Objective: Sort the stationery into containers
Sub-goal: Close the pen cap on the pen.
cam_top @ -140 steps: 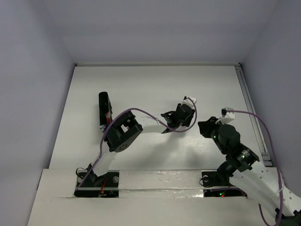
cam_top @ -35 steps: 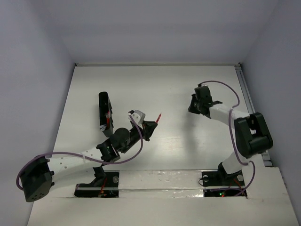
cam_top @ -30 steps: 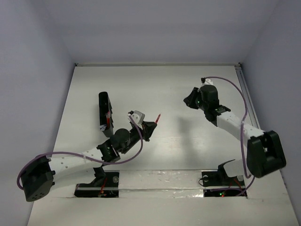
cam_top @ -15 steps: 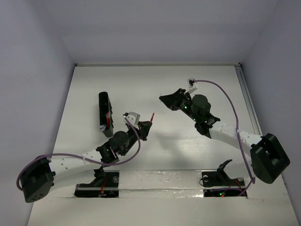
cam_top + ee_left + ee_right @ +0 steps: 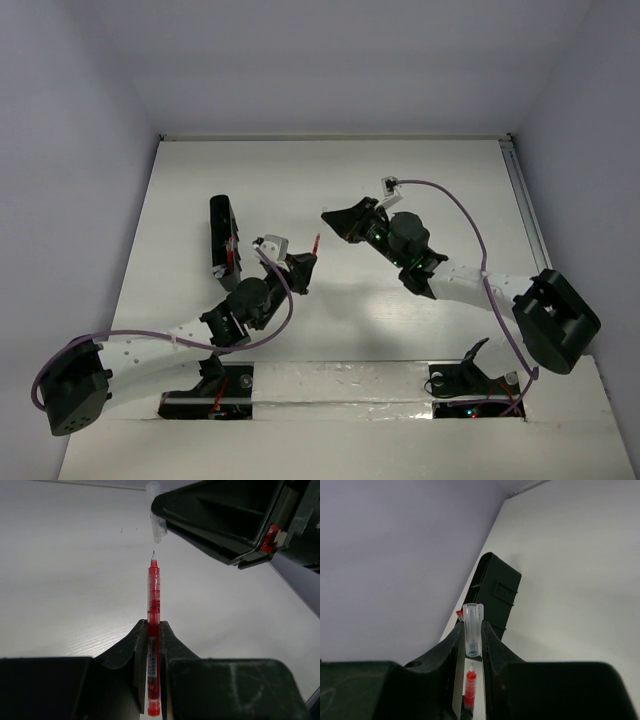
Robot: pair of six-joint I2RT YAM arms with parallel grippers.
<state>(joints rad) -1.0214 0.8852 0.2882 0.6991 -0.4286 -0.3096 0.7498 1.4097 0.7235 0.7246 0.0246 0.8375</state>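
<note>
Nearest, the left gripper (image 5: 153,630) was clenched on a thin red transparent plastic pen (image 5: 153,592), whose fine tip pointed away over the white tabletop (image 5: 400,180). Just beyond that tip, nearly in line with it but not touching, the right gripper (image 5: 471,637) grasped a small clear plastic pen cap (image 5: 472,622). Farther off to the left, a long narrow black rectangular box (image 5: 221,235) lay on the tabletop, well apart from both.
</note>
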